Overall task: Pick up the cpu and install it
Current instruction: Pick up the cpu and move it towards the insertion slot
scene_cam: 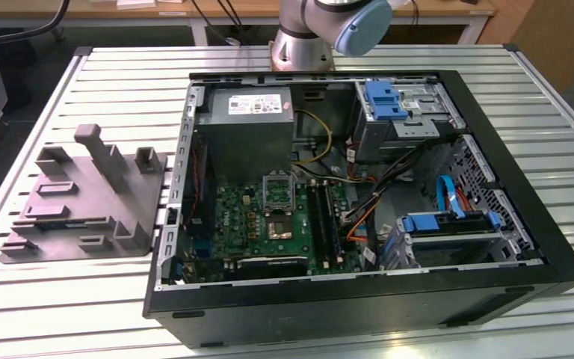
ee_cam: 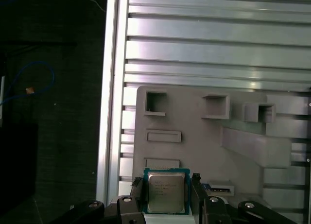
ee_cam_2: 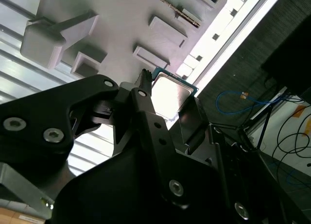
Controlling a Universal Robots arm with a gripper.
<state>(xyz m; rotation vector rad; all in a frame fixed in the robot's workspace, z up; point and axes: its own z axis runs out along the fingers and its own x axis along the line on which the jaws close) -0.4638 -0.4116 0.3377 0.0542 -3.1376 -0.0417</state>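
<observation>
Your arm (scene_cam: 307, 34) rises from the 12 o'clock edge of the table (scene_cam: 68, 299) in the exterior view, with its base column upright and a blue-capped joint above it. In the first wrist view the end effector (ee_cam: 166, 186) points at the grey-purple fixture (ee_cam: 204, 141), which lies beyond the fingertips on the slatted table top.

The end effector is clamped on the cpu (ee_cam: 166, 192). One black finger (ee_cam: 138, 191) presses on one edge and the other presses on the opposite edge. The chip is held clear of the fixture, between the fingers.

The cpu is square, so it has no long axis. Its pale metal top faces the first wrist camera, a green border shows around it, and its edges run roughly square with the fixture's edges.

In the exterior view the fixture sits at 9 o'clock from the open computer case (scene_cam: 526, 224). The dark socket (scene_cam: 280, 227) lies on the board inside the case, well apart from the fixture.
</observation>
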